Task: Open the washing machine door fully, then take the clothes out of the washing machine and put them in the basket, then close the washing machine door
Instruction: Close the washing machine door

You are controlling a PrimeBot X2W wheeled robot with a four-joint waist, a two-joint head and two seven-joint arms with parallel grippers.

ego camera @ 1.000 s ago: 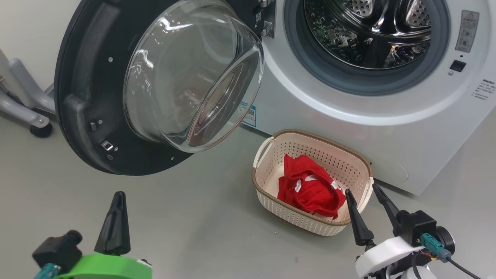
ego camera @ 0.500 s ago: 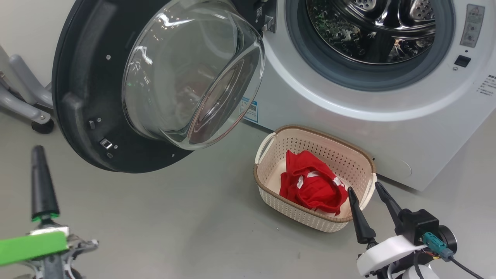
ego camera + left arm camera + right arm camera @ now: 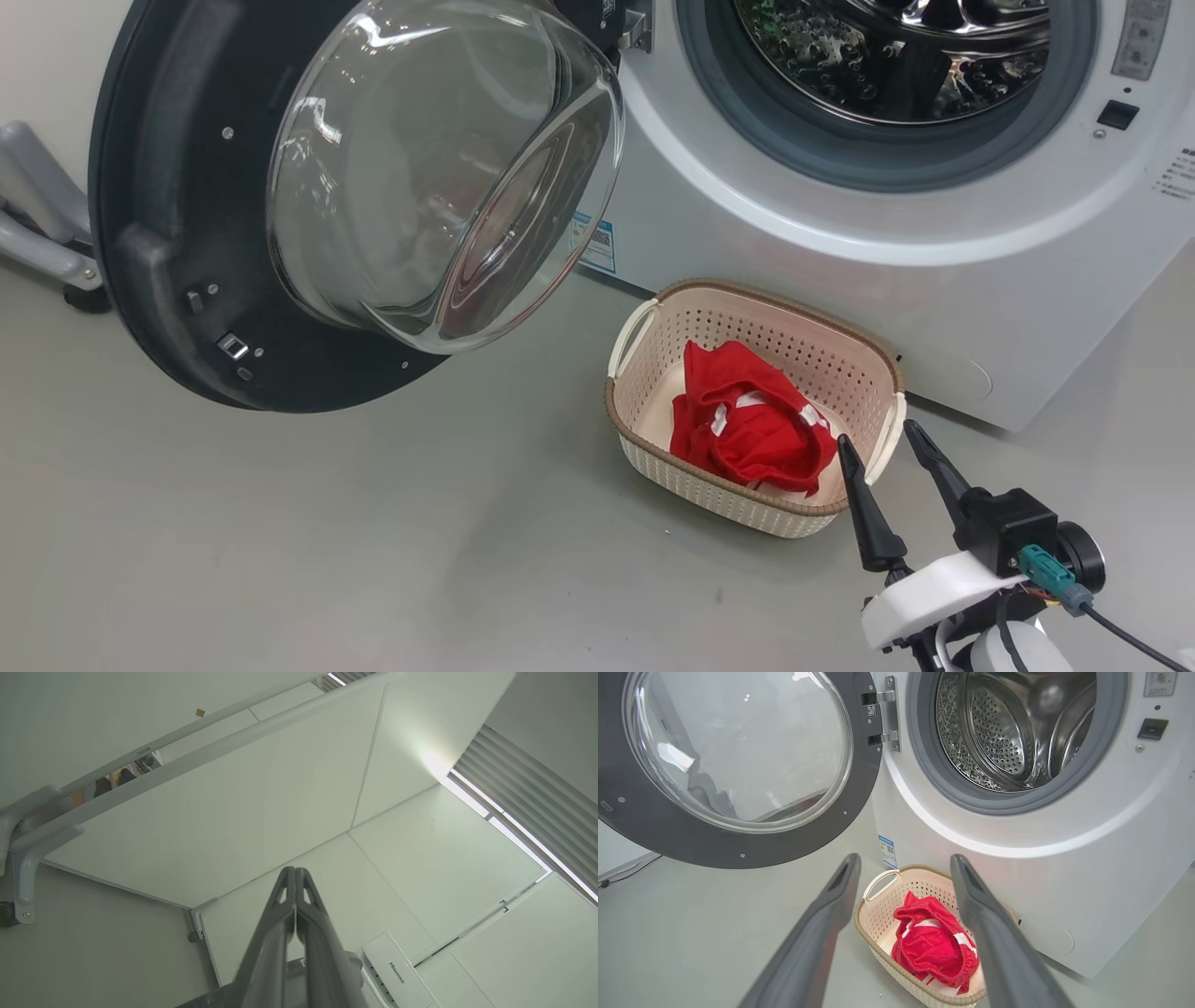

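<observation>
The washing machine door (image 3: 168, 233) (image 3: 733, 844) hangs swung wide to the left, its glass bowl (image 3: 439, 177) bulging outward. The white washing machine (image 3: 840, 252) (image 3: 1064, 858) shows a bare steel drum (image 3: 896, 56) (image 3: 1004, 728). On the floor in front stands the cream basket (image 3: 653, 317) (image 3: 878, 905) holding red clothes (image 3: 747, 429) (image 3: 934, 947). My right gripper (image 3: 878, 443) (image 3: 903, 858) is open and holds nothing, just right of and near the basket's front corner. My left gripper (image 3: 295, 870) is shut with nothing in it and points up at white wall panels.
A grey metal frame leg (image 3: 37, 233) (image 3: 28, 858) stands left of the door. A white appliance (image 3: 397, 975) marked Hisense sits low in the left wrist view. Grey floor (image 3: 327, 541) spreads left of the basket.
The left gripper swung left across the lower head view and has gone out of its frame. The head camera has shifted a little. The right gripper stayed open beside the basket.
</observation>
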